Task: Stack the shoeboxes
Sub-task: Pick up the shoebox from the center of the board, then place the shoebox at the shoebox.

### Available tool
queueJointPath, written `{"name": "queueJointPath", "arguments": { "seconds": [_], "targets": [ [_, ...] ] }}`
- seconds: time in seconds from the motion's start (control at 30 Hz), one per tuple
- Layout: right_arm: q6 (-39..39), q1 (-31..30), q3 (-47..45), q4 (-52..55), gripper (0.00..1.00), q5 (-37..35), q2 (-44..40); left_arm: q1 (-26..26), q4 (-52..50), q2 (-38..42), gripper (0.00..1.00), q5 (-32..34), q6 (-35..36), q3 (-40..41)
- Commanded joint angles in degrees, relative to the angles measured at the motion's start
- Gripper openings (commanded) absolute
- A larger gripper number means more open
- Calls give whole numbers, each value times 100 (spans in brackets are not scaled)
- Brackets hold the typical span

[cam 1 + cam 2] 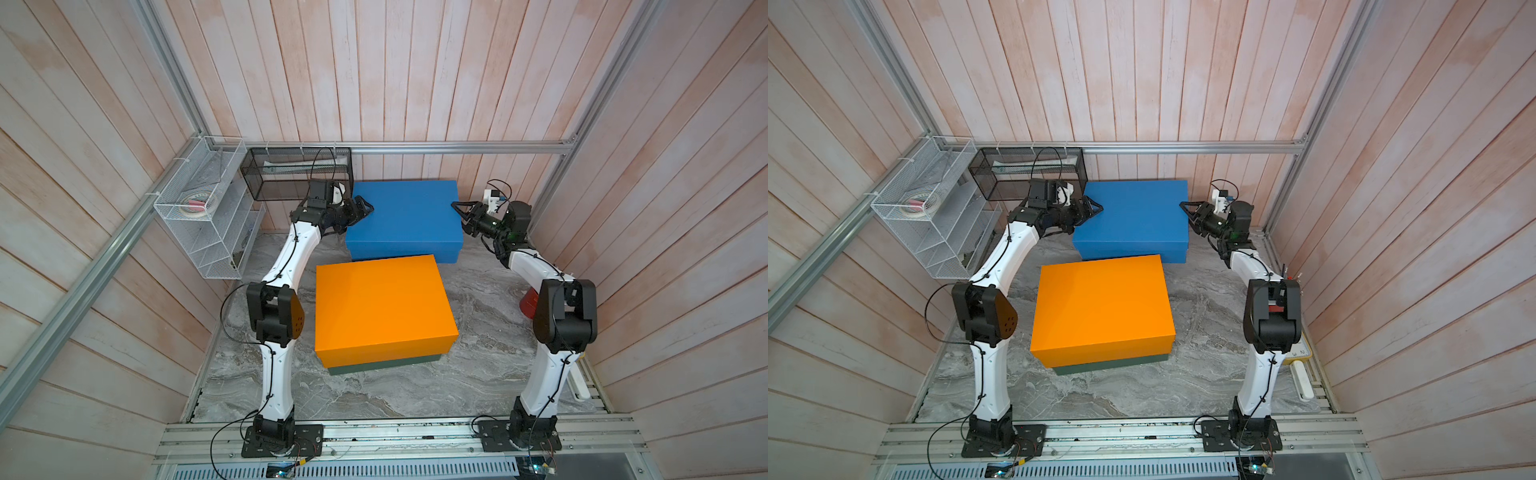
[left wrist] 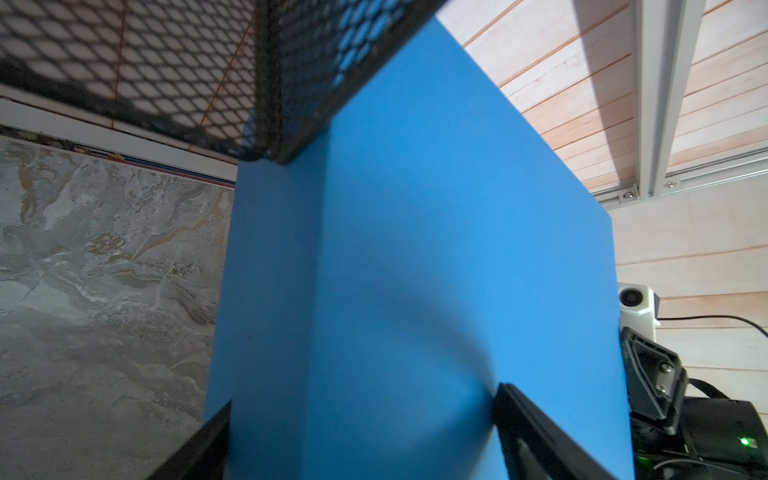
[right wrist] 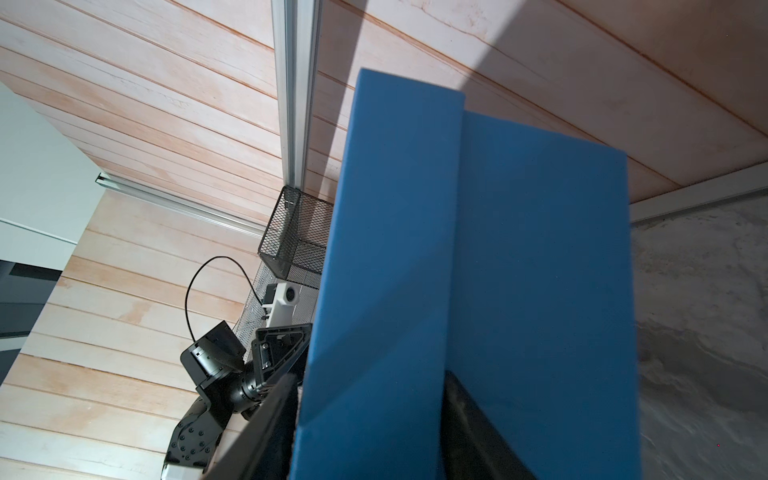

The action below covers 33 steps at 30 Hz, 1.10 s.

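On the left, my left gripper [image 1: 368, 207] was at the left end of the blue shoebox [image 1: 405, 210]. Its jaws stood wide, one finger over the lid and one down the side. They helped hold it up.

In the middle, the blue shoebox was held up over the far side of the table [image 1: 490, 332], just behind the other two. Nearer to me, the orange shoebox [image 1: 382, 307] lay on top of the dark green shoebox [image 1: 382, 366], so that part looked done.

On the right, my right gripper [image 1: 457, 205] was at the blue shoebox's right end, jaws about half apart around its top edge. They helped hold it up too.

I judged one job was left: putting the blue one on top of the orange one.
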<state>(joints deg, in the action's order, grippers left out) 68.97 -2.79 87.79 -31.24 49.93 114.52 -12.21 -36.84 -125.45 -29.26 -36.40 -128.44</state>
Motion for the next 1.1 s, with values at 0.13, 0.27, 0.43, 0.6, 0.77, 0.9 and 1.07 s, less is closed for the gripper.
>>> {"name": "queueJointPath", "arguments": {
  "seconds": [0.13,0.27,0.43,0.6,0.77,0.9,1.07],
  "targets": [
    [90,-713,138,11,54,1236,-356,-817,433,494,90,-1233,28,64],
    [90,-715,175,40,54,1212,-454,-829,399,598,90,-1188,54,74],
    [108,-754,261,159,54,1213,-565,-832,334,720,90,-1170,46,74],
    [95,-811,294,369,54,1222,-693,-841,274,871,90,-1161,6,92],
    [90,-847,265,530,54,1220,-840,-870,204,1050,90,-1147,-38,129],
    [55,-880,291,637,54,1187,-961,-923,219,1216,90,-1118,-39,197],
    [38,-934,357,741,54,1141,-1079,-984,221,1359,90,-1070,-42,221]
  ]
}}
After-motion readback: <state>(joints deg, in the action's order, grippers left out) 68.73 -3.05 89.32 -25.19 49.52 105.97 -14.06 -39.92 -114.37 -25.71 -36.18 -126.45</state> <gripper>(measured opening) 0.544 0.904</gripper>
